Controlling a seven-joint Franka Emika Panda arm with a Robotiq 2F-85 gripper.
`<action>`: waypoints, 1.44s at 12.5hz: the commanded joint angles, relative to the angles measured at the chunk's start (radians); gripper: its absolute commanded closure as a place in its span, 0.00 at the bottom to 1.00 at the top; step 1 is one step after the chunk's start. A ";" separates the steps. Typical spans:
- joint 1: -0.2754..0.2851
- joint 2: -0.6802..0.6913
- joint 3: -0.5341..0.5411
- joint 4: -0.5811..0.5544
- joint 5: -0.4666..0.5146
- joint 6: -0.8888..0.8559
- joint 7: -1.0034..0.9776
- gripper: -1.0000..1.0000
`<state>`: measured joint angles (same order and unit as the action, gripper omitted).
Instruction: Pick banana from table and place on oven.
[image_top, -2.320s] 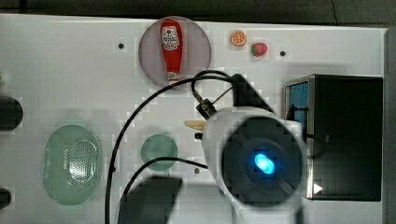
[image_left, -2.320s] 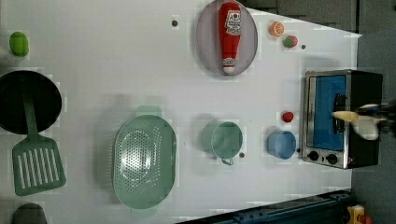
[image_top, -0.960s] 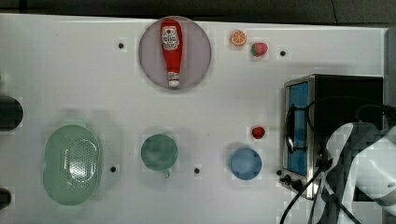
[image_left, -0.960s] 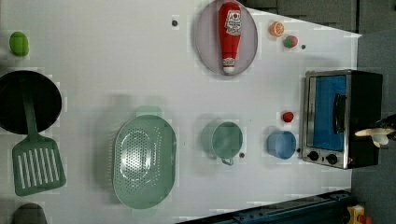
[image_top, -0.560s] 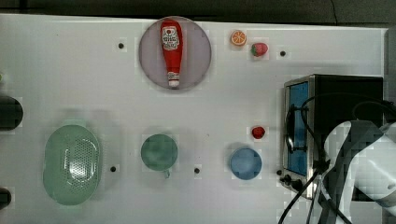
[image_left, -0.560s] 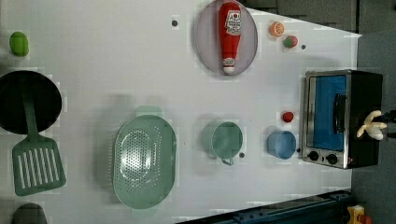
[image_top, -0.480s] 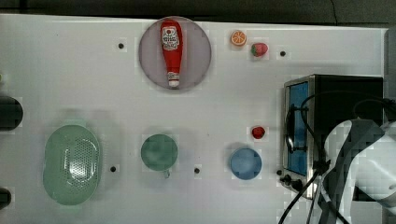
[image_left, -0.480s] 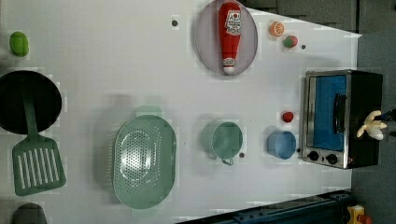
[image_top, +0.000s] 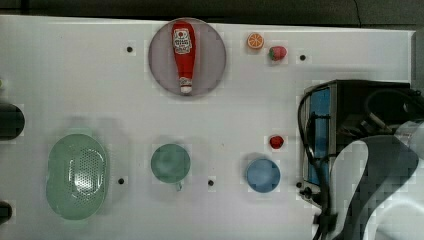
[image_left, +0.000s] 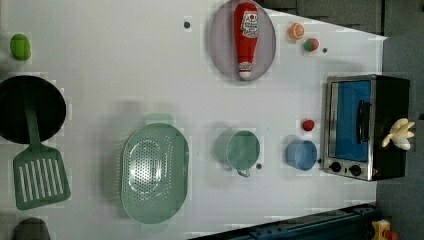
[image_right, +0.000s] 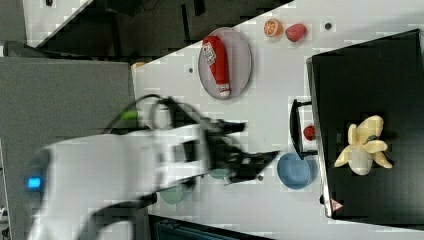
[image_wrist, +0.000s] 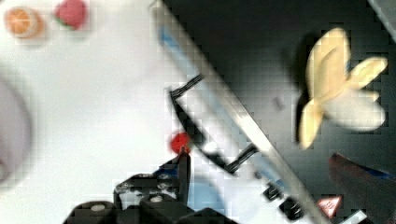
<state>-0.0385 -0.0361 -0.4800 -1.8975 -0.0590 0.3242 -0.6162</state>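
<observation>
The banana (image_right: 364, 148) lies peeled and splayed on the oven's matte black top (image_right: 370, 75), touched by nothing. In the left view the banana (image_left: 400, 134) rests near the oven's (image_left: 367, 125) far edge, and in the wrist view the banana (image_wrist: 338, 95) is on the black top. My gripper (image_wrist: 271, 179) is open and empty, with one finger (image_wrist: 183, 168) over the white table (image_top: 75, 75) and the other past the oven's front edge. In the right view the blurred gripper (image_right: 252, 162) hangs beside the oven, and in the top view my arm (image_top: 380, 190) covers part of it.
A blue cup (image_top: 263, 175) and a small red ball (image_top: 276, 142) sit in front of the oven door. Further off are a green cup (image_top: 170, 162), a green colander (image_top: 77, 175), a ketchup bottle (image_top: 183, 47) on a plate, an orange slice (image_top: 255, 40), a pan and a spatula (image_left: 37, 175).
The banana was carried from the table to the oven top and let go. It now lies free there, and the gripper has drawn away from it.
</observation>
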 joint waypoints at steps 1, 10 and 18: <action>0.084 -0.075 0.171 0.017 -0.012 -0.109 0.365 0.00; 0.084 -0.156 0.393 0.017 -0.005 -0.198 0.702 0.00; 0.082 -0.152 0.391 0.017 -0.005 -0.196 0.702 0.00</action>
